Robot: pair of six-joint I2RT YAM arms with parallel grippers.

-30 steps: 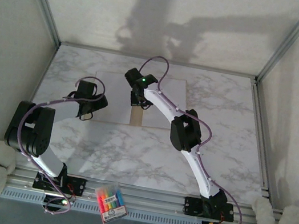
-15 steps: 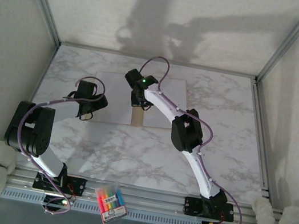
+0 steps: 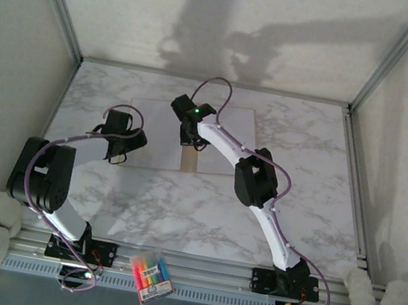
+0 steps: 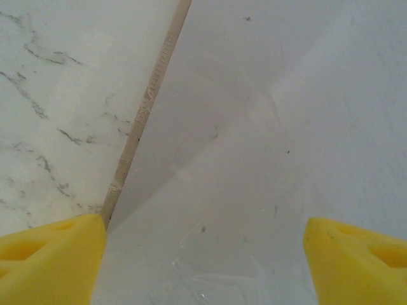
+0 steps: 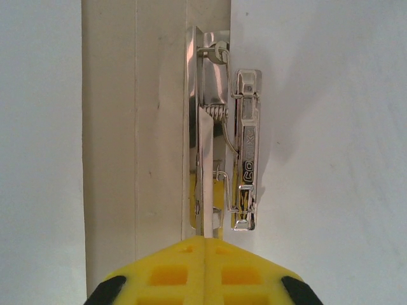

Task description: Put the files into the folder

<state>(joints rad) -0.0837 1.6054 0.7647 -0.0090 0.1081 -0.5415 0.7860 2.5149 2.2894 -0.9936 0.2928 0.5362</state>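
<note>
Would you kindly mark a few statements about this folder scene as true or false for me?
1. The left gripper stands open over a white sheet. True.
2. The right gripper is wide open. False: it is shut, right by the metal clip.
3. The metal clip sits along the tan strip of the folder. True.
4. The marker pack lies on the folder. False: it lies well away from it, on the front rail.
</note>
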